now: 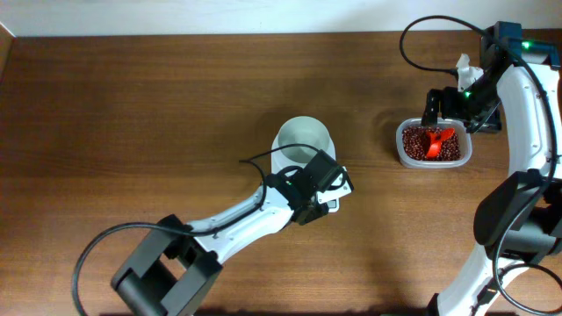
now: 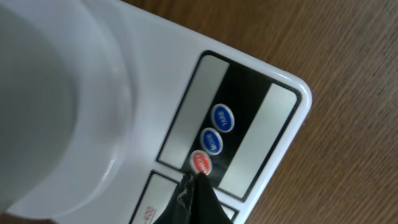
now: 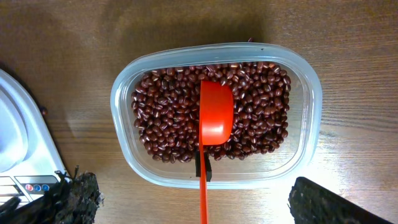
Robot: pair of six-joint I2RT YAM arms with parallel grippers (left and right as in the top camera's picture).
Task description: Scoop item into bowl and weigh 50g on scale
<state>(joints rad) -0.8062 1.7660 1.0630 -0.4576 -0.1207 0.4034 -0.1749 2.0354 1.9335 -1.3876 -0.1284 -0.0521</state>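
Observation:
The white bowl (image 1: 303, 138) stands on the white scale (image 1: 343, 184), which my left arm mostly covers. In the left wrist view the bowl (image 2: 50, 93) fills the left, and the scale (image 2: 186, 81) shows its grey panels and round buttons. My left gripper (image 2: 198, 177) is shut, its tip near the red button (image 2: 200, 163); overhead it shows as (image 1: 323, 189). The reddish-brown beans (image 3: 168, 112) fill a clear tub (image 3: 124, 146). A red scoop (image 3: 215, 118) lies in them, its handle running between the open fingers of my right gripper (image 3: 202, 208), untouched.
The clear tub (image 1: 432, 146) sits at the right of the brown wooden table, with my right gripper (image 1: 455, 114) just behind it. The scale's edge (image 3: 18, 149) shows at the left of the right wrist view. Black cables loop over the table near both arms.

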